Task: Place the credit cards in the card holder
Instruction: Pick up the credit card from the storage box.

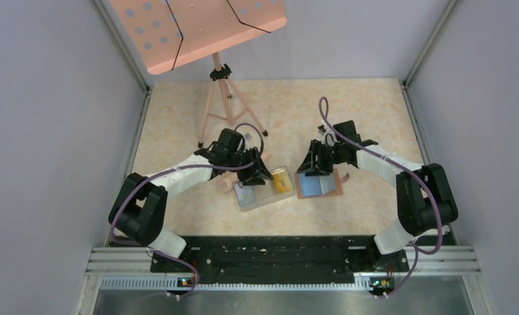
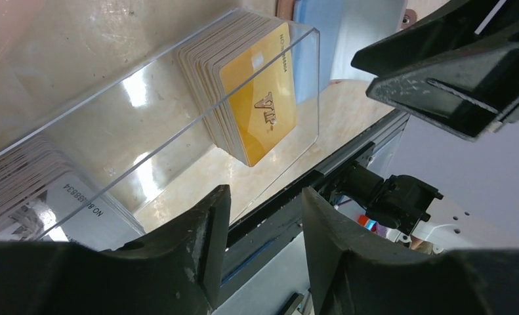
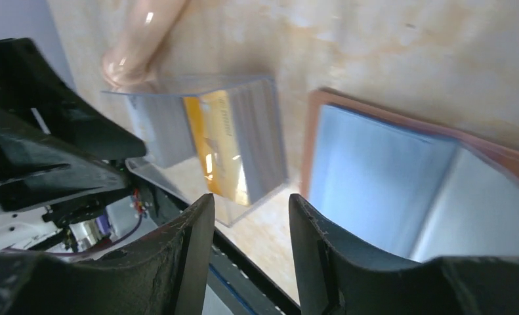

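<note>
Near the middle of the desk (image 1: 374, 105), a little toward its near edge, a clear box (image 1: 264, 189) lies on its side with the credit cards (image 2: 256, 98) standing inside it. A yellow stack fronted by a card marked "VIP" sits at the end nearer the right edge. A pale grey-white batch sits at the other end, with bare space between the two.

Just beside the box, on the side of the right edge, the card holder (image 1: 319, 185) lies open. Its brown cover is flat on the desk and its blue-grey sleeves face up. A thin strip of desk shows between holder and box.

The left gripper (image 2: 264, 193) hangs over the box, its jaws parted with nothing between them. The right gripper (image 3: 251, 200) hovers over the left part of the card holder, its jaws also apart and empty.

A pink music stand (image 1: 197, 26) rises at the far edge toward the left corner, one foot reaching close to the box.
</note>
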Controlling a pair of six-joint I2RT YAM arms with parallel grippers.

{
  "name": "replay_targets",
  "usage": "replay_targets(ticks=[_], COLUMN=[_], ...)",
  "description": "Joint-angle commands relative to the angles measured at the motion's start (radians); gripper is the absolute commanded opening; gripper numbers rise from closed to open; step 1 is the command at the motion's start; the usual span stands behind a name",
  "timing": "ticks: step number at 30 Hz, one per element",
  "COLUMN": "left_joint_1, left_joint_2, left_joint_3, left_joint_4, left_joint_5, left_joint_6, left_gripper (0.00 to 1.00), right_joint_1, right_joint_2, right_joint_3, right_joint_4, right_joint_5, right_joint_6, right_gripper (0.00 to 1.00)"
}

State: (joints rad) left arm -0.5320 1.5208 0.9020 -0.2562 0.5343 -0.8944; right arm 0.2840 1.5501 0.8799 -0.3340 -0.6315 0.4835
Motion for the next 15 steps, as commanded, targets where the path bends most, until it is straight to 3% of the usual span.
replay_targets(ticks=[1, 8, 15], left_joint_1=[-0.005, -0.008, -0.018], left_joint_2=[0.009, 0.021, 0.044], left_joint_3=[0.027, 0.007, 0.002], left_joint_4=[0.028, 0.027, 0.022], left_joint_5=[-0.015, -0.042, -0.048], left_joint_6=[-0.009, -0.013, -0.005], left_gripper=[0.48, 0.41, 0.36], right_joint_1=[0.083, 0.172, 0.197], right_joint_2=[0.049, 0.109, 0.142], right_joint_3=[0.073, 0.127, 0.169], right_joint_4=[0.082, 0.048, 0.027], right_joint_5=[-0.085, -0.128, -0.193], right_joint_6=[0.088, 0.129, 0.152], right_gripper=[0.46, 0.46, 0.39])
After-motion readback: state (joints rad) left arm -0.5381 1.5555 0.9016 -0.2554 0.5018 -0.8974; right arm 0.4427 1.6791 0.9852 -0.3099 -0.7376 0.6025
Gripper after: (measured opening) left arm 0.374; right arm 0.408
